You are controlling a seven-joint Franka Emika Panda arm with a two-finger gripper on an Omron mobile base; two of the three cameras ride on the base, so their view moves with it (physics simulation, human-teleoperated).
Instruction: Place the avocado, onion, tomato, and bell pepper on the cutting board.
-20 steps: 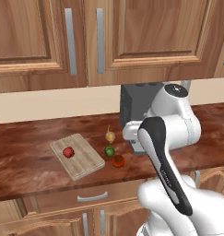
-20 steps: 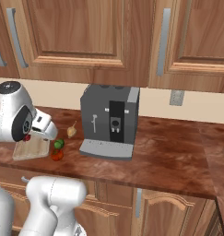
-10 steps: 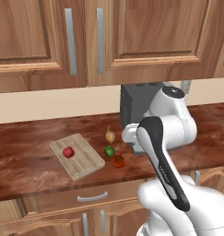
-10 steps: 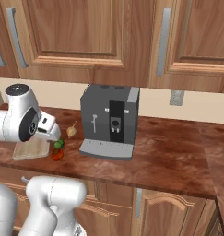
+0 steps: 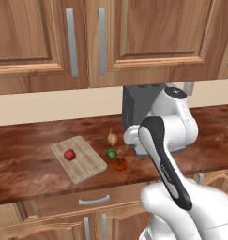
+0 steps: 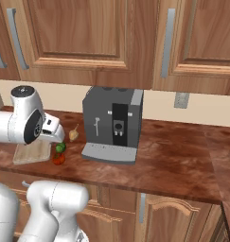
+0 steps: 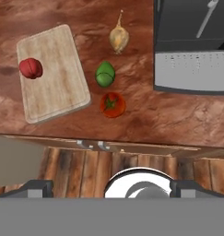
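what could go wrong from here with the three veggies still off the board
1. The avocado, tomato and onion lie close together in a row on the counter, so fingers coming down on one may nudge a neighbour.
2. The tomato sits near the counter's front edge; being round, a bump could roll it off.
3. The red pepper already rests near one edge of the cutting board; careless placing could knock it off.

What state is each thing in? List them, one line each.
bell pepper: on the cutting board.
avocado: on the counter, off the board.
onion: on the counter, stalk pointing away from the avocado.
tomato: on the counter, just off the board's corner.
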